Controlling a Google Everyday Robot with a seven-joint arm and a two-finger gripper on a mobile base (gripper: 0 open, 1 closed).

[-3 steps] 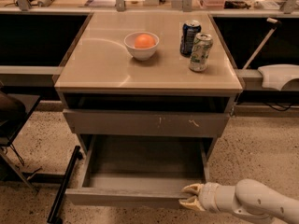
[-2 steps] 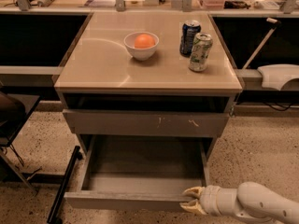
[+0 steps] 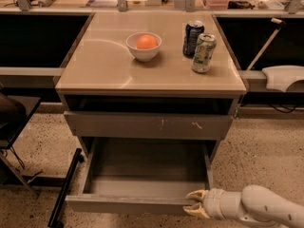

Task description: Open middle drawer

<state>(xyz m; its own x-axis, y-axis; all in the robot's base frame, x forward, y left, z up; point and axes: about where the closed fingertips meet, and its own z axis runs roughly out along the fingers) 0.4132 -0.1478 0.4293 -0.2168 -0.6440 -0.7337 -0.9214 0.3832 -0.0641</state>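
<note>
Against the frame of a second ago, the middle drawer [image 3: 123, 204] has not moved, and its front panel sits at the same height in my view. The gripper [image 3: 192, 203] has stayed with it. It is at the right end of that panel, well out in front of the cabinet's base. The claw is partly open and still opening, with one finger over the panel's top edge and the other on its face, so it is not pinching the drawer front. My white forearm [image 3: 259, 208] comes in from the cabinet's lower right.

The drawer's grey box is open to view beneath the scratched drawer front [image 3: 142, 125], which sits closed and flush in the cabinet — no change there.

Nothing on the cabinet top has shifted. The white bowl [image 3: 142, 55] with the orange [image 3: 147, 42] is near the centre. Toward the right edge are the dark blue can [image 3: 193, 38] and, just in front of it, the green-and-white can [image 3: 203, 53]. Both carry printing, but I cannot read a brand on either.
</note>
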